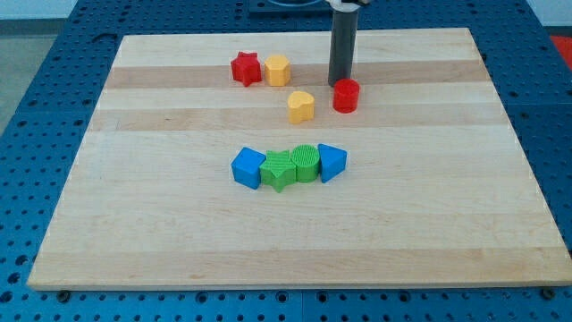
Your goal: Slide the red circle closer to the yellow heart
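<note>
The red circle point(347, 95) sits on the wooden board, right of centre near the view's top. The yellow heart point(301, 105) lies just to its left, a short gap between them. My tip point(339, 84) comes down from the view's top and rests right behind the red circle, at its upper left edge, touching or nearly touching it.
A red star point(246, 68) and a yellow hexagon point(277, 69) sit side by side up left. A row in the board's middle holds a blue cube point(248, 167), a green star point(279, 170), a green circle point(306, 163) and a blue triangle point(332, 162). The board point(134, 224) lies on a blue pegboard.
</note>
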### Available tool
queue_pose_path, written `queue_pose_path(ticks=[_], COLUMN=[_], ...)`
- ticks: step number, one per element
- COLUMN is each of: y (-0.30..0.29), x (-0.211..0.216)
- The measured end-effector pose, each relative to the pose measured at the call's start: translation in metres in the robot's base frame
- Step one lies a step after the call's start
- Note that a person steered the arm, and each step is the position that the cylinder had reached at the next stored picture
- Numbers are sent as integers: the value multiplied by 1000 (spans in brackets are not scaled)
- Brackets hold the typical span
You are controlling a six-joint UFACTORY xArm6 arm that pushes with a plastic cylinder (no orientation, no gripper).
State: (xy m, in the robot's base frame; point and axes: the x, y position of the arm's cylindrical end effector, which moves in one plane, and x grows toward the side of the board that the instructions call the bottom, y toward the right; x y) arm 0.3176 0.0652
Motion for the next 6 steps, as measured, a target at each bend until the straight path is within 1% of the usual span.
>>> queue_pose_path(ticks=[1,2,5,6], y=[43,66,-1,-3], x=[0,5,11,12])
